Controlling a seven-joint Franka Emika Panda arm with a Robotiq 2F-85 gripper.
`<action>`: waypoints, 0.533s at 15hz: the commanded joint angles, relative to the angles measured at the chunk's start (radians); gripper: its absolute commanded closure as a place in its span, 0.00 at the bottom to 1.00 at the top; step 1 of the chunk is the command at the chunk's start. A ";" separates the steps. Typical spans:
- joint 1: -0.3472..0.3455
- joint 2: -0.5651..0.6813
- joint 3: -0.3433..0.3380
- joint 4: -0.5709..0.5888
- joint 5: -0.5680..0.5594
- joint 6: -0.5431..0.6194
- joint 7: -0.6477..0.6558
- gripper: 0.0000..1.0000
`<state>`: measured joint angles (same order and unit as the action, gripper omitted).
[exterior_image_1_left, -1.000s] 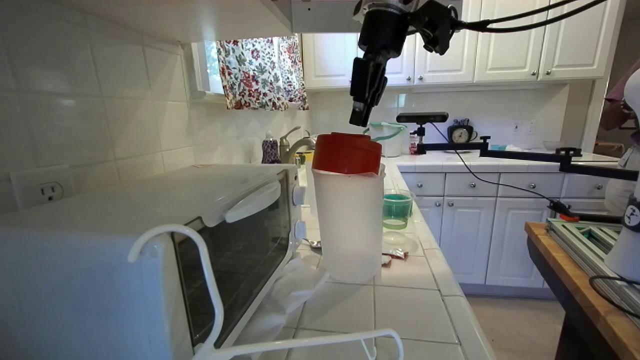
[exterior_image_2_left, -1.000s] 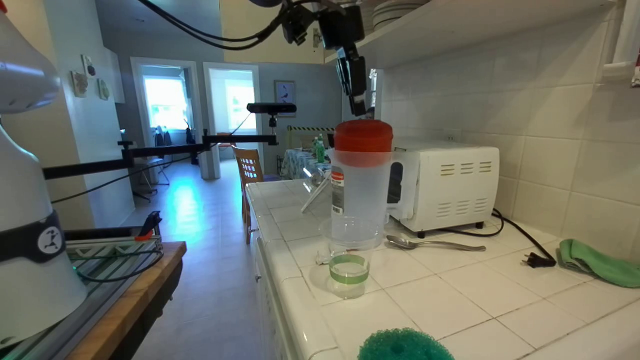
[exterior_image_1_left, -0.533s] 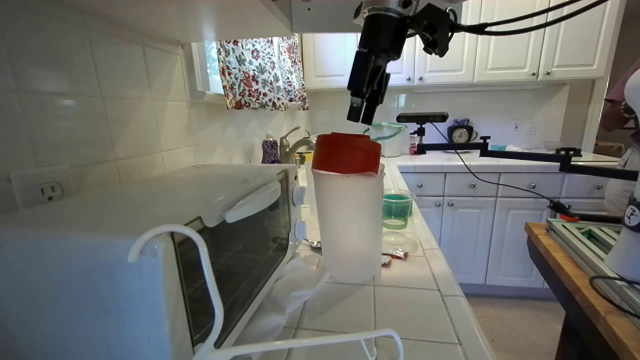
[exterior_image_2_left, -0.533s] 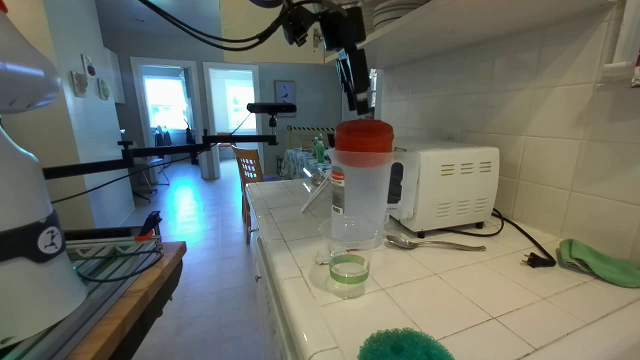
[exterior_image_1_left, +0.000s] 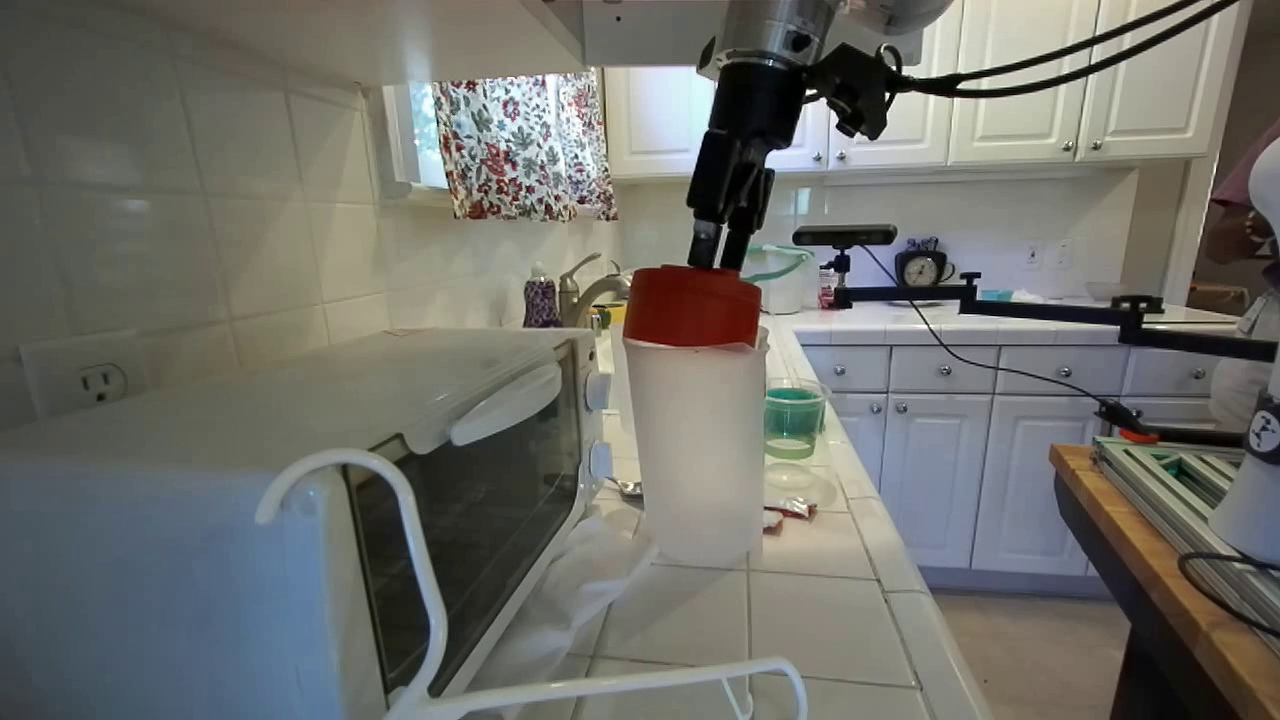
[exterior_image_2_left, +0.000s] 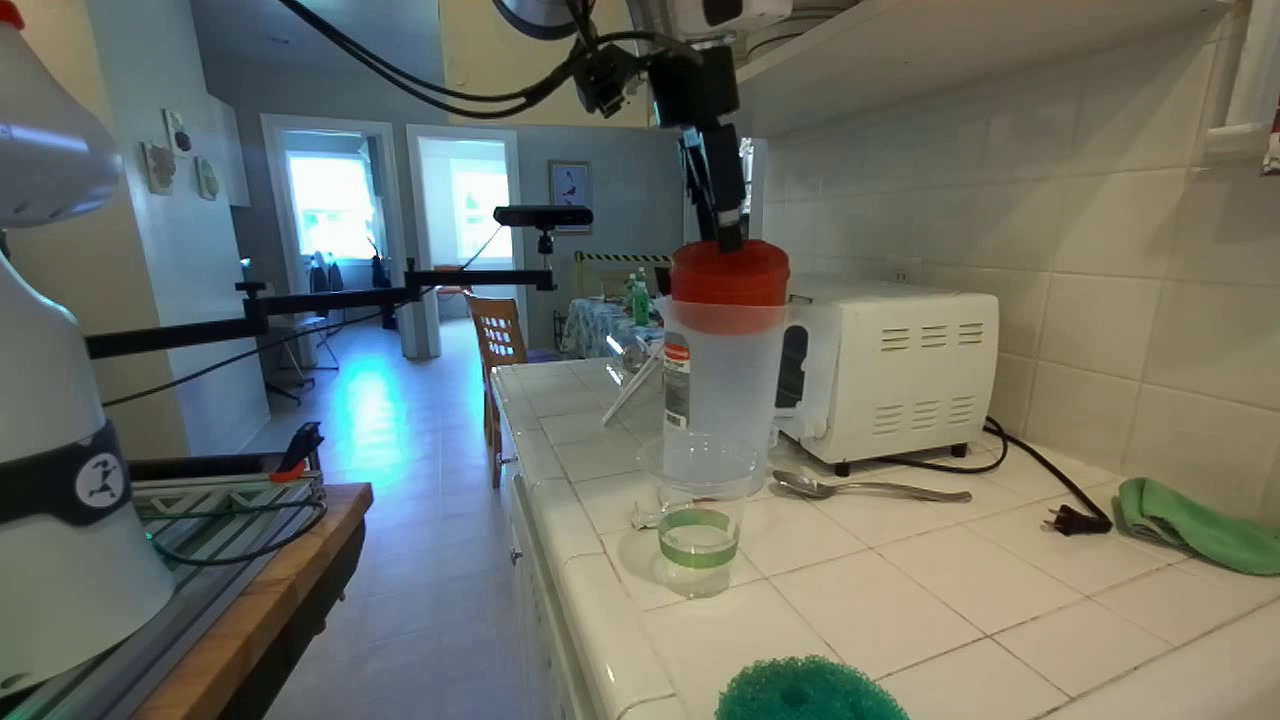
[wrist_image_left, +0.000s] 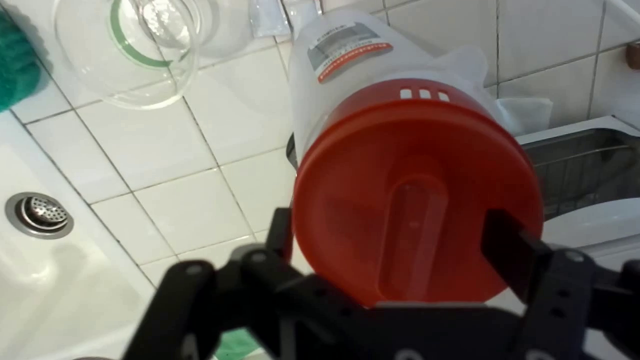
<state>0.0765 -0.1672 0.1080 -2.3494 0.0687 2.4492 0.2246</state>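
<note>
While poised over the red lid (wrist_image_left: 415, 195), holds the claw (exterior_image_1_left: 718, 258) wide apart, gripping nothing. Has that lid close beneath thanks to the tall pitcher (exterior_image_1_left: 700, 455).

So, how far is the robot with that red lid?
Done: the hand is open. In progress: it's close over the red lid, perhaps getting ready to grip. Left: probably the grip itself, as the lid still sits on the pitcher.
</note>
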 joint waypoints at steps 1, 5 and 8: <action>0.001 0.018 -0.005 0.000 0.008 0.034 -0.018 0.34; 0.001 0.027 -0.005 0.002 0.008 0.053 -0.019 0.67; 0.001 0.028 -0.006 0.006 0.013 0.065 -0.022 0.88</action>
<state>0.0766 -0.1494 0.1078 -2.3444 0.0694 2.5014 0.2246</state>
